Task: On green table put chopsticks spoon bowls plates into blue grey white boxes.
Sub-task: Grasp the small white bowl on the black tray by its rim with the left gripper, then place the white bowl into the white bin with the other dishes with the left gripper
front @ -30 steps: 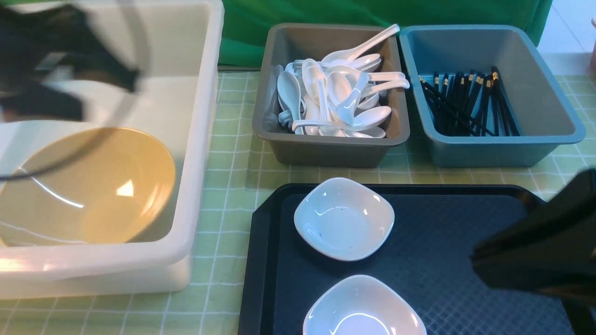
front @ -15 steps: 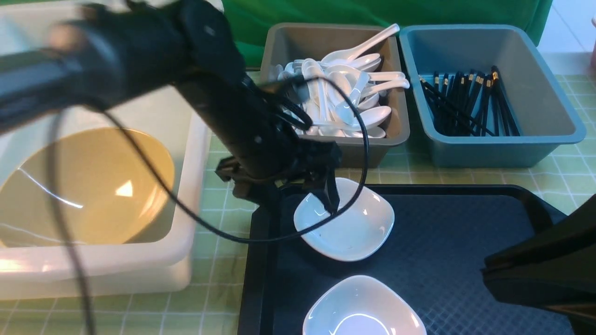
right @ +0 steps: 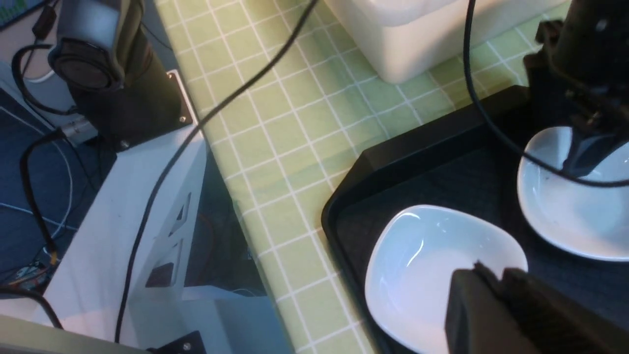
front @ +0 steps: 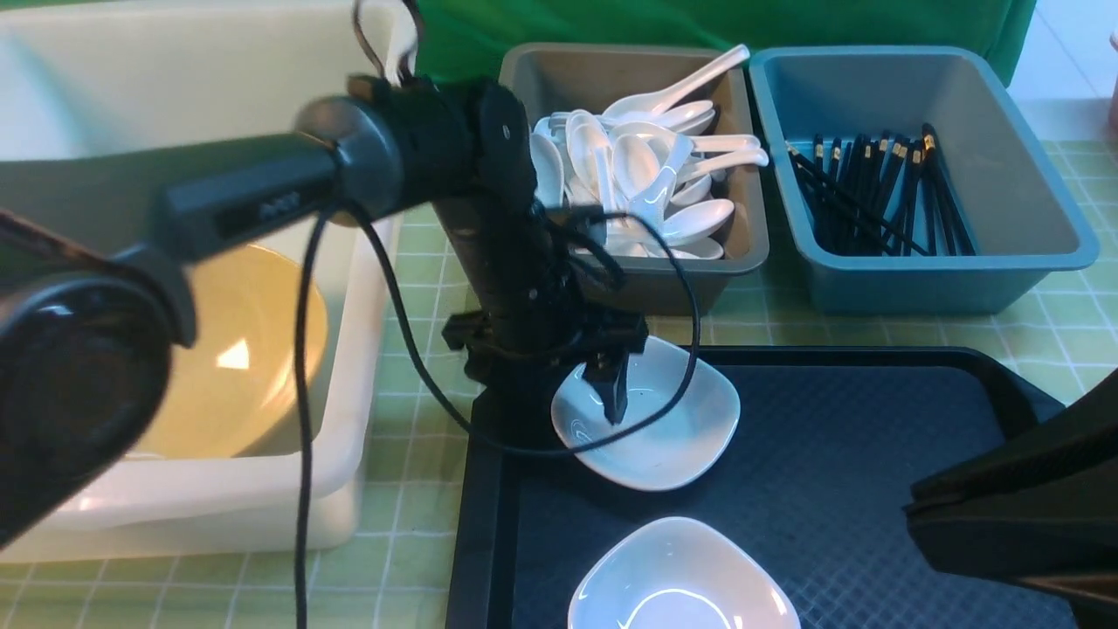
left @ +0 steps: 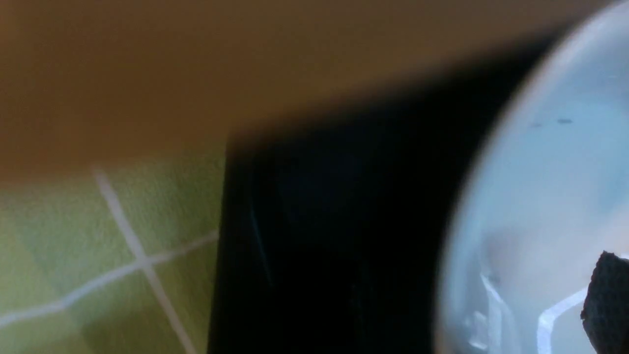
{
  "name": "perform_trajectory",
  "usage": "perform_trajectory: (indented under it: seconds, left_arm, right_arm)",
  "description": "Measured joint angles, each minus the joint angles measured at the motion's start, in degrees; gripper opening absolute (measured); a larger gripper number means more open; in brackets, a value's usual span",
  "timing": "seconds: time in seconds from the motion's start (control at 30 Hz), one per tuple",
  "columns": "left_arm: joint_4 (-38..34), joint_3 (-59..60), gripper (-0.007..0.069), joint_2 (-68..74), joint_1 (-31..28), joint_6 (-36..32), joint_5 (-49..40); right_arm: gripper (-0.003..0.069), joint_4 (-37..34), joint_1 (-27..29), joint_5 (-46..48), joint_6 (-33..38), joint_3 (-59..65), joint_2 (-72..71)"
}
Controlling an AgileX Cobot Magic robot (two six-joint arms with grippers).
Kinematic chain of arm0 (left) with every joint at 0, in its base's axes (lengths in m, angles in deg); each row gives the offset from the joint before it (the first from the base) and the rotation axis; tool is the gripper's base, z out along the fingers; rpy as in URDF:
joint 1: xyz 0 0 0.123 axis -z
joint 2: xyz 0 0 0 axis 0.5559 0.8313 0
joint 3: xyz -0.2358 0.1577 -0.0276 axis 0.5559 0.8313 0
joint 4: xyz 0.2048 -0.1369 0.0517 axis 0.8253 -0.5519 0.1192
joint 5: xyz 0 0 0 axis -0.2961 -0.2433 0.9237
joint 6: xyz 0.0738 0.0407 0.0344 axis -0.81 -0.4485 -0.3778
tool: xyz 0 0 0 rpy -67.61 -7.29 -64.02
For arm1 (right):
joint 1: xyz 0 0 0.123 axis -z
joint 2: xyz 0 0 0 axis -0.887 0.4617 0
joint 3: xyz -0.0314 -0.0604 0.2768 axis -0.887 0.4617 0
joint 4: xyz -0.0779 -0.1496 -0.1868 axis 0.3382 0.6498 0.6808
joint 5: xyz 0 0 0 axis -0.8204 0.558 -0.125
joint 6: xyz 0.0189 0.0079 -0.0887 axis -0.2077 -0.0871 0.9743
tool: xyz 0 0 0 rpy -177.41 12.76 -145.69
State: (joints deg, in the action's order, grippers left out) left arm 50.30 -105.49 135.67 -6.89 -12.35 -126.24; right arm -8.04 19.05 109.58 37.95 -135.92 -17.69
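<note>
My left gripper (front: 568, 397) is open and straddles the left rim of the far white plate (front: 672, 428) on the black tray. One finger (front: 616, 393) hangs inside the dish, and its tip (left: 607, 300) shows over the plate (left: 540, 196) in the left wrist view. The second plate (front: 681, 577) lies nearer on the tray. My right gripper (right: 491, 275) is shut and empty, hovering high over the tray's right side. The tan bowl (front: 253, 349) rests in the white box (front: 371, 262). Spoons (front: 629, 175) fill the grey box (front: 524, 79); chopsticks (front: 873, 201) lie in the blue box (front: 1031, 175).
The black textured tray (front: 873, 454) sits on the green table (front: 419, 524) in front of the grey and blue boxes. The left arm's cable (front: 301, 437) loops down past the white box and across the far plate.
The left arm swung from over the white box across to the tray and dropped its open fingers onto the far plate's left rim. The right gripper barely moved.
</note>
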Motion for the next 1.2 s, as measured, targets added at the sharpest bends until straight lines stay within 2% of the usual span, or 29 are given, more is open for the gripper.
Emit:
perform_trajectory:
  seconds: [0.1,0.17,0.2,0.23,0.27,0.3,0.4,0.53,0.73,0.8,0.83,0.87,0.9,0.93,0.97,1.0,1.03,1.07,1.2]
  left_arm:
    - [-2.63,-0.49,0.0477,0.76,-0.19,-3.68,0.13]
    - [-4.77,-0.49,0.032,0.88,-0.43,-6.13,0.12]
    - [-4.89,-0.49,0.0287,0.88,-0.48,-6.2,0.12]
    - [-5.6,-0.49,0.0167,0.82,-0.77,-6.52,-0.1]
    - [-5.96,-0.49,0.0087,0.65,-0.93,-6.76,-0.32]
    - [-6.11,-0.49,0.0055,0.42,-1.18,-6.76,-0.5]
    - [-6.85,-0.49,0.0015,-1.4,-1.99,-6.6,-2.46]
    - [-5.54,-0.43,0.0015,-7.54,-4.4,-8.09,-5.19]
    - [-5.34,-0.43,0.0015,-21.46,-11.34,-9.93,-5.94]
    - [-5.39,-0.43,0.0015,-28.54,-18.58,-10.58,-6.6]
    - [-5.48,-0.43,0.0015,-29.48,-19.28,-10.58,-6.6]
    - [-6.34,-0.37,0.0015,-33.15,-27.15,-10.75,-7.1]
    - [-6.5,-0.24,0.0015,-33.51,-28.03,-10.82,-7.1]
    - [-7.4,0.07,0.0015,-34.79,-31.62,-11.08,-7.1]
    - [-9.69,1.7,0.0015,-36.91,-39.19,-11.98,-7.04]
    - [-10.92,2.96,0.0015,-37.71,-43.0,-12.34,-7.04]
    - [-11.21,3.7,0.0015,-37.89,-43.95,-12.35,-7.04]
    - [-13.44,7.03,0.0015,-39.07,-52.21,-12.66,-7.04]
    - [-13.7,15.57,0.0015,-39.9,-65.92,-11.07,-6.32]
  right_arm:
    - [0.0074,-0.02,0.0,0.12,-0.56,0.0,0.0]
    - [0.0076,-0.07,0.0,0.12,-0.6,0.0,0.0]
    - [0.0076,-0.07,0.0,0.12,-0.6,0.0,0.0]
    - [0.0078,-0.07,0.0,0.12,-0.6,0.0,0.0]
    - [0.0078,-0.07,0.0,0.12,-0.6,0.0,-0.13]
    - [0.0078,-0.07,0.0,0.13,-0.6,0.0,-0.19]
    - [0.008,-0.07,0.0,0.13,-0.6,0.0,-0.24]
    - [0.0085,-0.07,0.0,-1.16,-0.27,0.0,-0.3]
    - [0.0089,-3.27,0.0,-6.01,6.75,-0.06,0.57]
    - [0.0089,-6.21,0.0,-7.23,14.5,-1.64,4.22]
    - [0.0089,-6.58,0.0,-7.23,15.05,-2.11,4.63]
    - [0.009,-7.62,0.0,-7.41,19.4,-4.64,8.94]
    - [0.009,-7.62,0.0,-7.44,19.73,-5.46,9.5]
    - [0.009,-7.76,0.0,-7.43,20.87,-6.8,11.86]
    - [0.009,-7.83,0.0,-6.87,22.2,-11.07,16.3]
    - [0.009,-7.83,0.0,-6.28,22.41,-14.11,19.62]
    - [0.009,-7.83,0.0,-5.9,22.54,-15.39,20.96]
    - [0.009,-8.03,0.0,-3.72,22.77,-20.71,26.13]
    - [0.0092,-10.17,0.0,3.23,22.77,-30.82,35.27]
